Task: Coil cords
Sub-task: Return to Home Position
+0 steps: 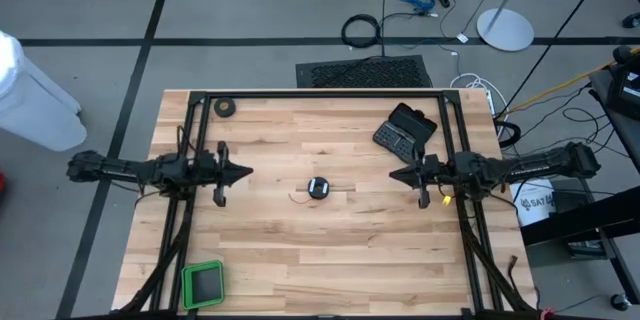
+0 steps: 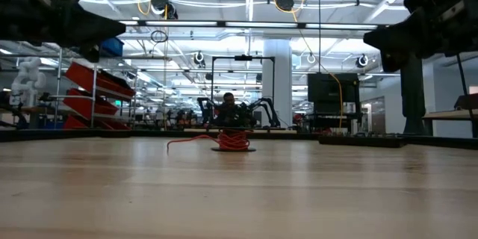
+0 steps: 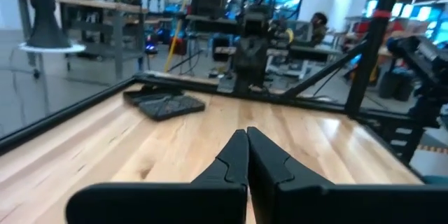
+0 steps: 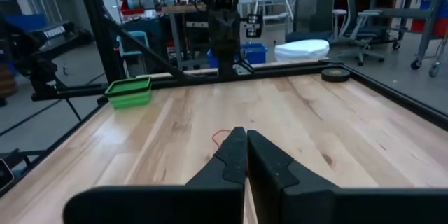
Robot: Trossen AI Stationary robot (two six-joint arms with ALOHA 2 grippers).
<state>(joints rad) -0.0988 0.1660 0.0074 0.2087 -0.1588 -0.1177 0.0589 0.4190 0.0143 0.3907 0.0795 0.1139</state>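
Risk is the loose red wire tail could unspool off the reel, nothing pinning it; left gripper and right gripper hang closed, empty.

Reel: small, round, black, pale centre. Lies flat near middle of table.
Red wire: very thin, mostly wound on reel in loose bundle. Short tail curves out from one side, resting on wood.

table: pale wood planks, smooth, slight sheen | frame: black metal, matt | green tray: plastic | left gripper: matt black plastic
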